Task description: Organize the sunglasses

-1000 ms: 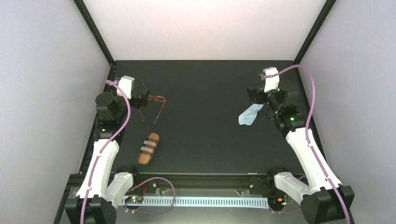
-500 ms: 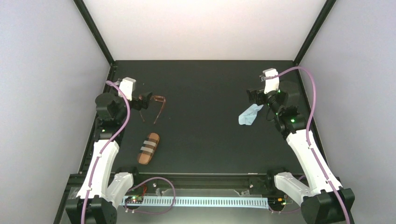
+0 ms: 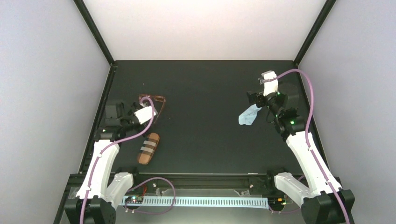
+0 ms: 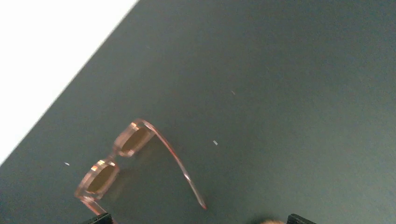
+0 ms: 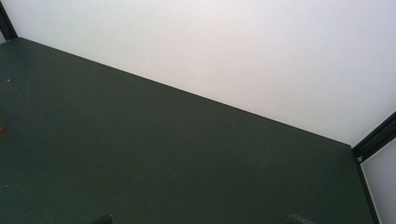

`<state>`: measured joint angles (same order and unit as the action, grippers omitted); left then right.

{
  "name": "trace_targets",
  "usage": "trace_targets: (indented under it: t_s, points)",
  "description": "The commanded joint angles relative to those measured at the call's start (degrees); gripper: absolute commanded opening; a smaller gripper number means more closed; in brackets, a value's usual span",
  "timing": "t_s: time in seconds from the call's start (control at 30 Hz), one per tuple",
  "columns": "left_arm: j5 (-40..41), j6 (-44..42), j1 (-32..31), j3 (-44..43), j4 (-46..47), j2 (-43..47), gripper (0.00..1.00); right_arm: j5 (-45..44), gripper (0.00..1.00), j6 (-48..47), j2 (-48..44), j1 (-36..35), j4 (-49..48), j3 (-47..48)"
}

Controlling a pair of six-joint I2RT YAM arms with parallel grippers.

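Left pincer (image 4: 200, 221): jaws spread wide with nothing between them. Only the two fingertips show, at the bottom edge of the left wrist view. Right pincer (image 5: 198, 220): jaws likewise wide apart and empty, facing bare counter (image 5: 140, 154) and the back wall.

**Location of the work item.** The sunglasses (image 4: 134, 140) lie on the counter in its far left part, just ahead of the left pincer and beyond the striped case (image 3: 148, 148). The light-blue cloth (image 3: 247, 115) lies well apart on the right side, near the right pincer.

**Step in hand (judged).** Approach and grasp of the striped case by the left pincer.

1. Centre the jaws on the striped case.
2. One temple arm runs diagonally toward the pincer. The other ends close to the left fingertip (image 4: 99, 218). Keep both fingertips off them during descent, as a nudge is likely to slide or swing so light a pair.
3. Lower until the fingertips bracket the case, then close gently.
4. Keep the right pincer away until the lift is secure.

**Appearance.**
- Frame: translucent reddish-brown and thin, with squarish rims.
- Lenses: brownish tint.
- Temple arms: slim, unfolded, same colour as the frame.
- Orientation: the front faces away from the arm bases.

Whether the case is open cannot be told.
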<state>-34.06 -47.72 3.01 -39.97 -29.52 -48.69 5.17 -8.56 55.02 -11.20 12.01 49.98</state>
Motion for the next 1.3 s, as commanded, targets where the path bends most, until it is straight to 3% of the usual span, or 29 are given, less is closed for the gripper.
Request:
trace_targets:
  t_s: [0.0,0.47,0.67,0.9,1.0,1.27]
  points:
    - [3.64,-14.82,-1.90,1.93,-15.78,0.70,0.99,0.46,1.00,-1.61,0.02,-0.25,-1.51,-0.77]
    - [22.85,2.79,-10.55,7.70,-13.72,-7.65,0.99,0.29,1.00,-2.68,1.41,-0.22,-1.93,-1.36]
    - [26.39,9.35,-10.65,4.49,-17.40,-14.36,0.99,-0.16,1.00,-2.87,1.24,-0.16,-2.08,-1.46]
    - [25.11,11.73,-10.76,2.56,-19.10,-21.73,0.98,-0.24,1.00,-3.02,1.66,-0.20,-2.16,-1.53]
    - [23.81,11.72,-10.81,2.20,-18.46,-21.33,0.92,-0.33,1.00,-3.05,1.50,-0.23,-2.14,-1.54]
    - [21.15,11.55,-12.49,0.60,-16.24,-22.54,0.63,0.92,1.00,-3.03,1.77,-0.20,-2.20,-1.64]
